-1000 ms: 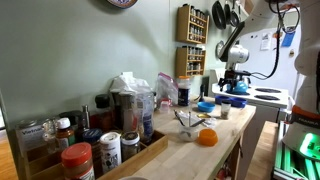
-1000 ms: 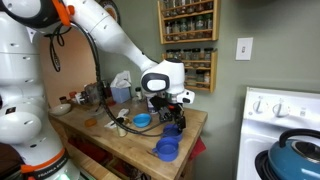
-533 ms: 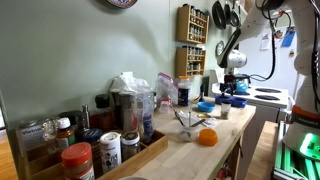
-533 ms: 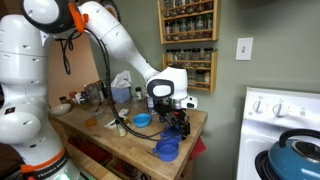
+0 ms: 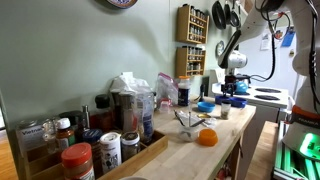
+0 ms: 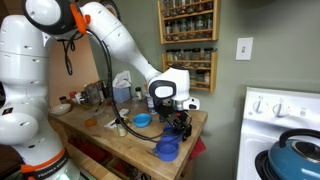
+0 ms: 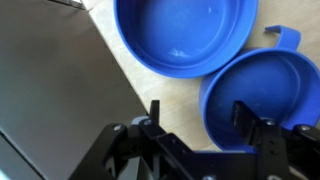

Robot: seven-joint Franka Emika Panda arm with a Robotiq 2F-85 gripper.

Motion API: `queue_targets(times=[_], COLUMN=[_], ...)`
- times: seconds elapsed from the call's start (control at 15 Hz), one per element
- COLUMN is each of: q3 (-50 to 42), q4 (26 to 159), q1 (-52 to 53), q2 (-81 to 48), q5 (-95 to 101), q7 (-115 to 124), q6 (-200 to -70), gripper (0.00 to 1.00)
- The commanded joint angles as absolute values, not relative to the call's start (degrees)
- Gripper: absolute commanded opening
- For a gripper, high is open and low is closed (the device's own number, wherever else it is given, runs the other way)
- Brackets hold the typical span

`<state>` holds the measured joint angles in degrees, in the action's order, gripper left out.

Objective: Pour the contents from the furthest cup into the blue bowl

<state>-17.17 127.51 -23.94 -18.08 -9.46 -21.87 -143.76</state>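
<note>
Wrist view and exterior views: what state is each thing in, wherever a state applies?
gripper: open, the blue cup's rim between its fingers.
blue bowl: upright, looks empty.
blue cup with a handle: upright, not gripped, nothing visible inside.
blue kettle: upright on the stove.

Soft, even room light is falling on the counter (image 5: 205, 155) (image 6: 95, 126) in both exterior views, which are coming through small and grainy. Jars far from the gripper (image 7: 197, 118) are blurring. In the wrist view its fingers are showing dark and soft-edged, pale glare is glinting on the blue bowl (image 7: 185, 35) just beyond, and the grey area beside it is possibly lying in shadow.
</note>
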Motion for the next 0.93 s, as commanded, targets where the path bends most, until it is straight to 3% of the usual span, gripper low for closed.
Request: queue_targets(times=[0.0, 0.07, 0.2, 0.33, 0.47, 0.67, 0.8, 0.87], q3=[-15.7, -15.56, -15.09, -14.9, -14.79, -14.8, -14.76, -14.76], q4=[126.7, 126.78, 127.01, 127.01, 126.98, 126.95, 126.98, 126.99], q1=[-25.44, -25.43, -25.55, -25.55, -25.6, -25.64, -25.74, -25.78], q2=[-18.5, -18.42, -18.16, -18.16, -18.15, -18.26, -18.34, -18.37], q5=[-9.38, -9.36, -9.7, -9.76, -9.81, -9.73, -9.75, -9.76], q7=[-22.99, -22.96, -23.34, -23.36, -23.43, -23.44, -23.56, -23.62], q6=[-142.17, -142.03, -141.47, -141.34, -141.07, -140.77, -140.71, -140.72], gripper=[0.48, 0.38, 0.29, 0.23, 0.27, 0.22, 0.15, 0.07])
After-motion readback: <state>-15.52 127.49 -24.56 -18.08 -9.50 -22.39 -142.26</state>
